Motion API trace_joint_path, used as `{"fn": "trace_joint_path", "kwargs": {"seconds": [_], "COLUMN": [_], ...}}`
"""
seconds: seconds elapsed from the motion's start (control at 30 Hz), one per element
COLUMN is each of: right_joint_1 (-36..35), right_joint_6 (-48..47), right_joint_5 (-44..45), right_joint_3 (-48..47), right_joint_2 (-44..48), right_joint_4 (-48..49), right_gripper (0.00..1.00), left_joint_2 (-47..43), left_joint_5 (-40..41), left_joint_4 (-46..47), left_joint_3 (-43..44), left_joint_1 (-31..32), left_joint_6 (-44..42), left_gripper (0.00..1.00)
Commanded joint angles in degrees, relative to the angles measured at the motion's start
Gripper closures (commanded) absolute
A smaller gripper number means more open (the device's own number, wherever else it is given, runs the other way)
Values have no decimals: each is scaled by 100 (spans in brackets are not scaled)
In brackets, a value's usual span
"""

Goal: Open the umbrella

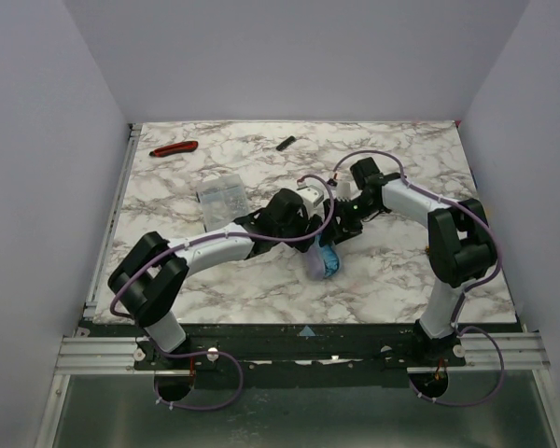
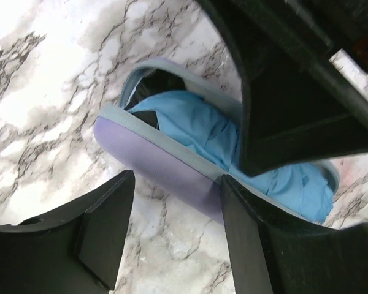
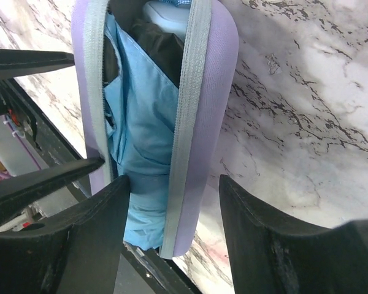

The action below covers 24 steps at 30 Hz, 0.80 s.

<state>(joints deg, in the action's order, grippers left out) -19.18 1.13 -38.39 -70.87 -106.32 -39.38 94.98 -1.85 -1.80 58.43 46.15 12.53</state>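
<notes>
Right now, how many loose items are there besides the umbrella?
3: red tool far left, black piece far centre, clear box mid-left. Others may be hidden under the arms.

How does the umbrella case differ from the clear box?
The umbrella case is opaque lavender; the clear box is see-through. The case lies open, blue fabric showing, with the left gripper and right gripper at it; the box sits apart, untouched. Both rest on the table.

The umbrella (image 2: 190, 131) lies on the marble surface (image 2: 43, 122), its lavender shell parted to show sky-blue canopy. Just above the umbrella, the left pincer (image 2: 175, 211) stands with jaws apart. The right pincer (image 2: 294, 110) sits against the umbrella's canopy.
</notes>
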Motion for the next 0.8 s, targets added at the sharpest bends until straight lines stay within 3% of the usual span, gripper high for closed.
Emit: {"fn": "trace_joint_path", "kwargs": {"seconds": [0.0,0.37,0.6,0.77], "right_joint_1": [-6,502,561,264], "right_joint_6": [-215,-824,-944,-629], "right_joint_5": [557,987,45,209], "right_joint_3": [39,-335,-920,-501], "right_joint_2": [69,-55,356,701], "right_joint_4": [-61,-399,-727,-515], "right_gripper": [41,42,42,42], "left_joint_2": [-369,-329,-137,-133], "left_joint_5": [400,202,-57,-77], "left_joint_4": [-402,-401,-393,-401], "left_joint_3": [-482,-894,-684,-601], "left_joint_1": [-68,-164,-203,-203], "left_joint_6": [-295,-243,-191,-137], "left_gripper": [42,43,46,46]}}
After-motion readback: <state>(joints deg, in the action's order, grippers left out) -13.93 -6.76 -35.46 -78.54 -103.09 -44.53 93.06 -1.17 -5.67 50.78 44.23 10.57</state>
